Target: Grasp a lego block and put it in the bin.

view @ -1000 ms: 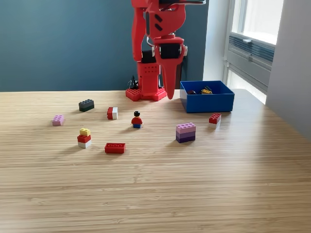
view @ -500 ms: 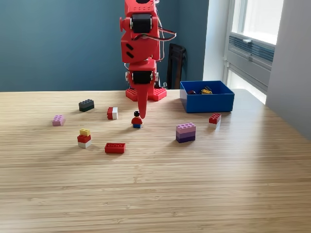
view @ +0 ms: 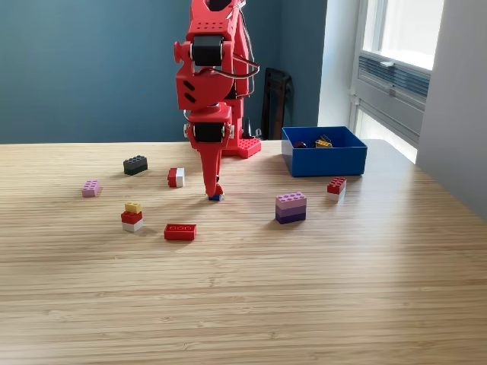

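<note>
On the wooden desk (view: 251,289), seen from the exterior view, the red arm (view: 207,72) leaned forward from its base near the far edge, and its gripper (view: 211,188) pointed straight down at a small figure (view: 216,195). Only the figure's red and blue lower part showed beside the gripper's tip; the rest was hidden behind the fingers. Whether the jaws were parted or closed on the figure could not be told from this angle, since the fingers appeared as one narrow red wedge.

Toward the exterior view's right, the blue bin (view: 325,160) sat near the far edge of the desk, well apart from the gripper, with a few small pieces lying inside it, too small to make out clearly. A red block (view: 336,185) lay just in front of the bin's near right corner, and a purple stacked block (view: 291,207) sat nearer the camera, between the bin and the gripper.

Toward the exterior view's left, a red-and-white block (view: 176,177) rested just beside the gripper, with a black block (view: 135,164) farther back and a pink block (view: 91,188) near the left side. A small stack of yellow, red and white (view: 132,216) stood nearer, and a flat red brick (view: 180,232) lay in front of the gripper.
</note>
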You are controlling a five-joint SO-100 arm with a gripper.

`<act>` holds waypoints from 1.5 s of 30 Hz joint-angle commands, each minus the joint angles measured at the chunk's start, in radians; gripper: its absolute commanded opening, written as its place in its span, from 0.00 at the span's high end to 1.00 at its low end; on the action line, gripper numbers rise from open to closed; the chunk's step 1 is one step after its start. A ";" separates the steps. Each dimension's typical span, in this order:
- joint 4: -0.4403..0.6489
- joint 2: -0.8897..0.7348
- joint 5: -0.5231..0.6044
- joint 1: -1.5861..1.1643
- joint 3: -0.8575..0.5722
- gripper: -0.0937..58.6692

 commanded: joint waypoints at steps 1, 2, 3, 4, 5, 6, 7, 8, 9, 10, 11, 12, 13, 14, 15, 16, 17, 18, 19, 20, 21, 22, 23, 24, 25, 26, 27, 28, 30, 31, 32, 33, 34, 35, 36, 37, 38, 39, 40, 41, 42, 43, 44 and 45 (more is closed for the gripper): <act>-0.037 0.057 0.008 0.000 -0.002 0.59; -0.048 0.057 0.008 0.000 0.002 0.59; -0.057 0.055 0.008 0.000 0.002 0.59; -0.064 0.055 0.008 0.000 0.002 0.59; -0.071 0.055 0.008 0.000 0.002 0.59; -0.077 0.055 0.008 -0.002 0.002 0.60; -0.084 0.055 0.008 -0.002 0.003 0.60; -0.091 0.055 0.008 -0.002 0.006 0.60; -0.097 0.055 0.008 -0.003 0.009 0.60; -0.103 0.054 0.008 -0.003 0.012 0.60; -0.109 0.054 0.008 -0.005 0.017 0.60; -0.114 0.054 0.006 -0.005 0.021 0.60; -0.117 0.054 0.006 -0.008 0.026 0.60; -0.118 0.054 0.005 -0.011 0.031 0.60; -0.120 0.054 0.005 -0.014 0.035 0.60; -0.121 0.054 0.005 -0.017 0.040 0.60; -0.124 0.054 0.006 -0.018 0.043 0.60; -0.127 0.052 0.006 -0.018 0.048 0.61; -0.129 0.052 0.006 -0.018 0.051 0.61; -0.130 0.052 0.006 -0.020 0.052 0.61; -0.133 0.052 0.006 -0.020 0.055 0.61; -0.138 0.052 0.006 -0.020 0.061 0.61; -0.144 0.052 0.006 -0.020 0.066 0.62; -0.150 0.051 0.006 -0.020 0.072 0.62; -0.156 0.051 0.008 -0.020 0.080 0.63; -0.164 0.051 0.011 -0.020 0.086 0.63; -0.169 0.051 0.012 -0.020 0.092 0.64; -0.175 0.051 0.015 -0.020 0.098 0.64; -0.184 0.051 0.020 -0.020 0.110 0.66; -0.189 0.049 0.021 -0.020 0.115 0.67; -0.192 0.049 0.021 -0.020 0.120 0.67; -0.193 0.049 0.025 -0.018 0.123 0.69; -0.193 0.049 0.028 -0.018 0.124 0.70; -0.193 0.049 0.031 -0.017 0.124 0.72; -0.193 0.049 0.032 -0.015 0.124 0.73; -0.192 0.049 0.037 -0.014 0.124 0.75; -0.192 0.049 0.040 -0.012 0.124 0.78; -0.192 0.049 0.043 -0.012 0.124 0.81; -0.192 0.049 0.048 -0.012 0.124 0.85; -0.192 0.049 0.052 -0.011 0.124 0.89; -0.192 0.049 0.054 -0.011 0.124 0.93; -0.192 0.049 0.057 -0.009 0.124 0.97; -0.192 0.049 0.058 -0.009 0.124 0.99; -0.192 0.049 0.060 -0.009 0.126 1.00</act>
